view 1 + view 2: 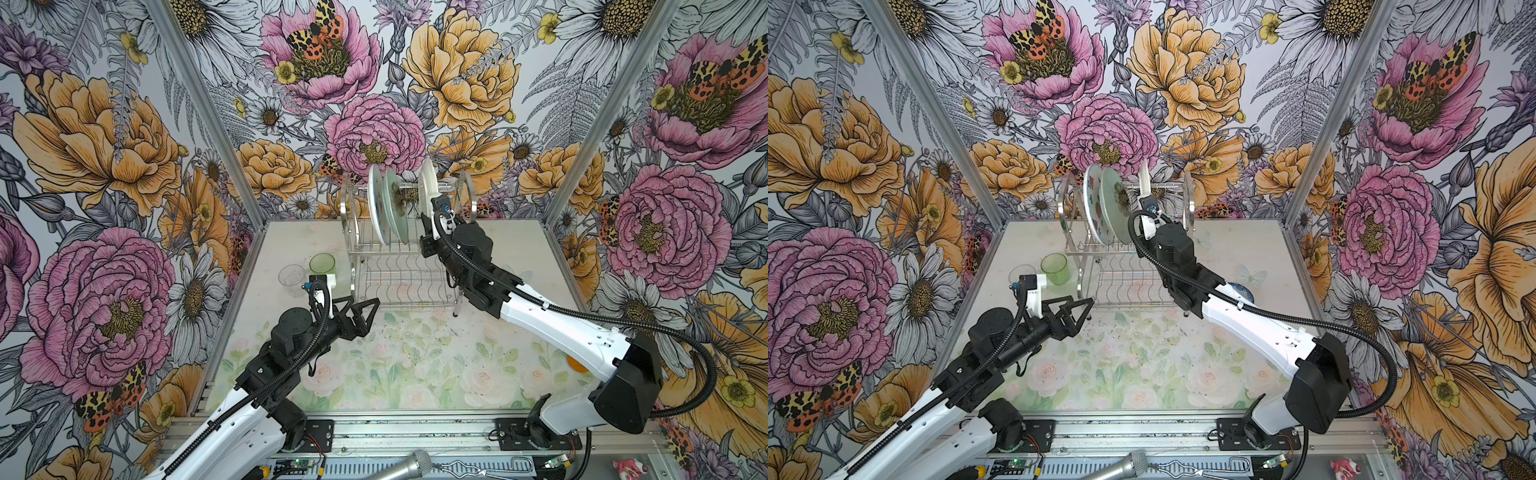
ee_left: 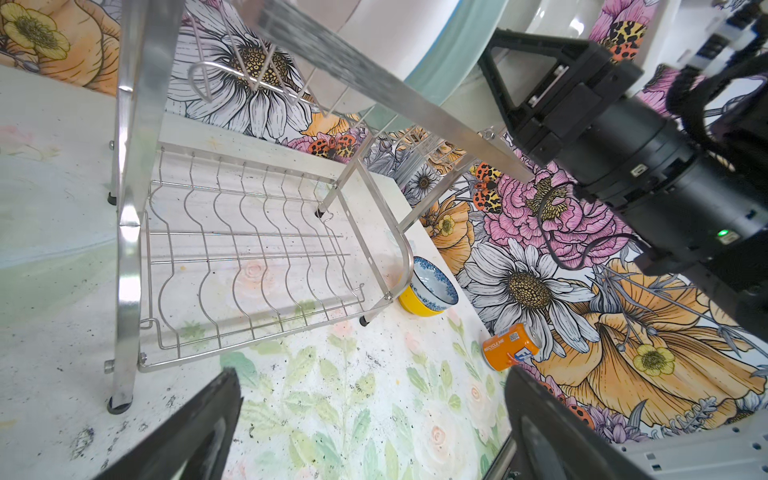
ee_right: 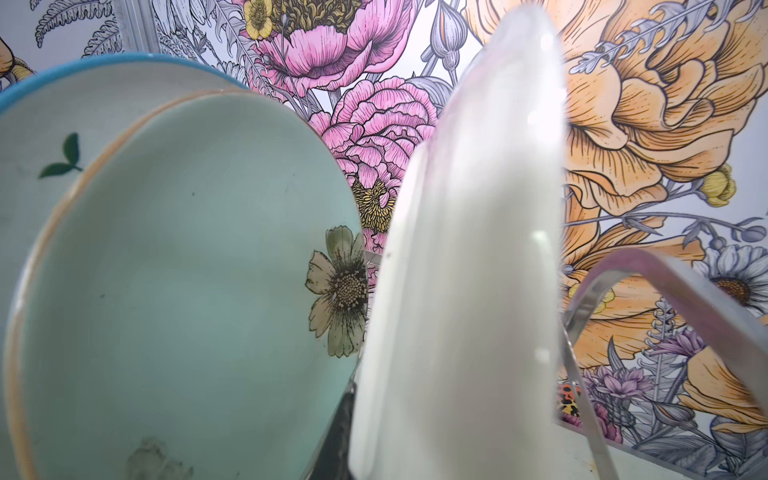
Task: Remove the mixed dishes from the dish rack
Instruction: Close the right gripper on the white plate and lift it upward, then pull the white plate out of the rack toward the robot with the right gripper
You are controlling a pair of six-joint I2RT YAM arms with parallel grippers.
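Observation:
The dish rack (image 1: 399, 274) stands at the back middle, its lower tier bare. Upright in its upper tier are a watermelon-print plate (image 1: 376, 203), a pale green plate (image 1: 395, 212) and a cream plate (image 1: 427, 183). My right gripper (image 1: 430, 218) is shut on the cream plate's near edge; in the right wrist view one dark finger (image 3: 338, 440) lies against that plate (image 3: 478, 270). My left gripper (image 1: 372, 316) hangs open and empty at the rack's front left corner. A green tumbler (image 1: 323, 268) and a clear glass (image 1: 292, 279) stand left of the rack. A blue-and-white bowl (image 2: 434, 284) sits in a yellow bowl (image 2: 415, 305) right of it.
An orange soda can (image 2: 509, 347) lies on the table at the right, near the wall. Flowered walls close in the back and both sides. A microphone (image 1: 405, 465) and wire tongs (image 1: 478, 467) lie on the front rail.

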